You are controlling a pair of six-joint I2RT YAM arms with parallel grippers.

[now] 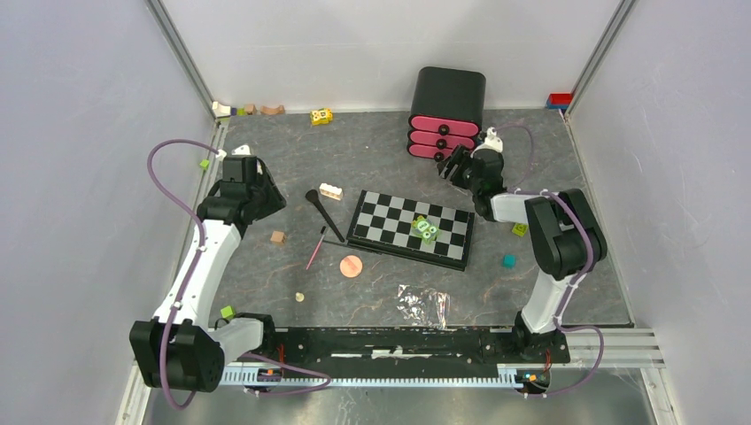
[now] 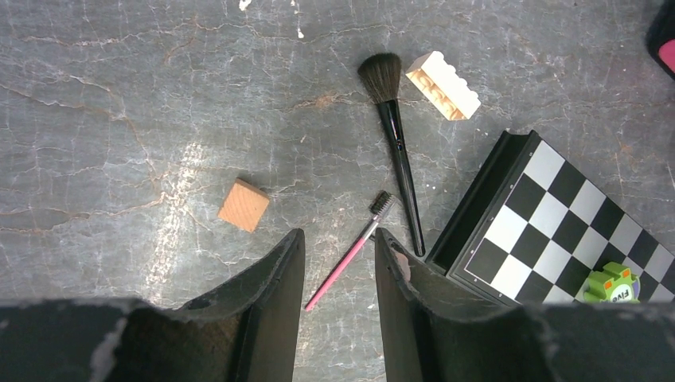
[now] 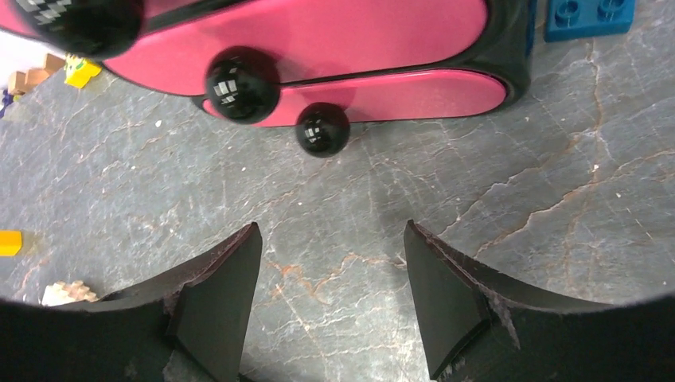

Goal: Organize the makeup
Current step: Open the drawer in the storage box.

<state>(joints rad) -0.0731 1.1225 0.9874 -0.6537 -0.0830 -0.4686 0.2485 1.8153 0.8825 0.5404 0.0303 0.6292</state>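
We are holding the left gripper (image 2: 340, 239) with its jaws apart and empty, and in its wrist view the thin pink pencil (image 2: 347, 263) is showing right in the gap between the fingers. The pencil is lying flat on the table (image 2: 119, 119). Its long axis is running diagonally, with the bristled tip up toward the right finger and the plain tail down toward the left one. We are judging that the jaws are standing skewed to it, so a small wrist turn would square them across the shaft before any descent.

Just beside the tip, the black long-handled brush (image 2: 398, 151) is lying with its handle end near the chequered board (image 2: 557, 215), close enough to risk catching the right finger. A wooden block (image 2: 243, 205) is sitting off to the left, apart.

The right gripper (image 3: 332, 231) is hovering with its jaws apart and empty too, facing the knobs (image 3: 322, 129) of the pink drawer unit (image 3: 358, 32) at the back of the table. It is well apart from the pencil, so the left arm is plainly the nearer. The round peach puff (image 1: 352, 266) is waiting just in front of the board's left corner.
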